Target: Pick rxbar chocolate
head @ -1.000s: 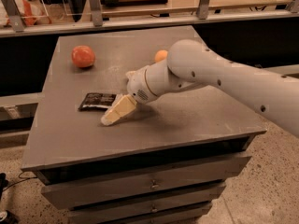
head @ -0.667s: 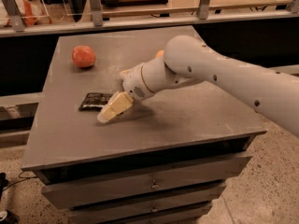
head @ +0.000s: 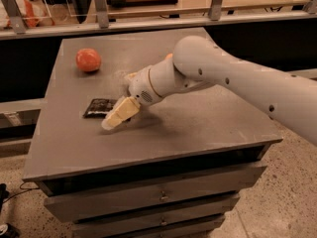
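The rxbar chocolate (head: 98,107) is a flat black-wrapped bar lying on the grey tabletop (head: 198,118), left of centre. My gripper (head: 115,116) is low over the table at the bar's right end, overlapping that end and hiding it. The white arm (head: 233,78) reaches in from the right, across the middle of the table.
A round orange-red fruit (head: 88,59) sits at the table's back left. A sliver of a second orange fruit (head: 169,56) shows behind the arm. The table has drawers (head: 158,195) below its front edge. A railing and shelf (head: 148,19) run behind the table.
The gripper and arm have shifted slightly left, closer over the bar's right end. The arm now hides most of the second orange fruit. The bar has not moved.
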You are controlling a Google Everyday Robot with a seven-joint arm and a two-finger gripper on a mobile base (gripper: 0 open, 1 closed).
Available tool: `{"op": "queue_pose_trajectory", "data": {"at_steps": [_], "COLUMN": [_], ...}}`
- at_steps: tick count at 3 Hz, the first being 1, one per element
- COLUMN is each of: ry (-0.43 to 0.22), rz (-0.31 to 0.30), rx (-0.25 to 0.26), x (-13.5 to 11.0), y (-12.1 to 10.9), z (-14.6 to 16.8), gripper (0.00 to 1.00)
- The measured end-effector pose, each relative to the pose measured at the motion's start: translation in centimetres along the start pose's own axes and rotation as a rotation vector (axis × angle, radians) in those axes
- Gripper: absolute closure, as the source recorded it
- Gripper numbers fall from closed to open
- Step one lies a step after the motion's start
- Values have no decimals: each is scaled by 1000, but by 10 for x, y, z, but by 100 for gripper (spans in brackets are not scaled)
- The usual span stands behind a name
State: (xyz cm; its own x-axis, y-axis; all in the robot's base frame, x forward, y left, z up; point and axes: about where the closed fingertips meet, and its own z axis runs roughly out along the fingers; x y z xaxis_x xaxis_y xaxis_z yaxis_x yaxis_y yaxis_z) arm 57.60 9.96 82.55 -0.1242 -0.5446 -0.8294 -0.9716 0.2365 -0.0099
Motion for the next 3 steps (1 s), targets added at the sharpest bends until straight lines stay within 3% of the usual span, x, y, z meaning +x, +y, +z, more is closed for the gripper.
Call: {"op": "queue_pose_trajectory", "data": {"at_steps": [1,3], "ry": [-1,-2], "rz": [3,-2], "rx": [-9,-26], "x": [0,1], "y": [6,18], "z": [0,0], "gripper": [14,58]}}
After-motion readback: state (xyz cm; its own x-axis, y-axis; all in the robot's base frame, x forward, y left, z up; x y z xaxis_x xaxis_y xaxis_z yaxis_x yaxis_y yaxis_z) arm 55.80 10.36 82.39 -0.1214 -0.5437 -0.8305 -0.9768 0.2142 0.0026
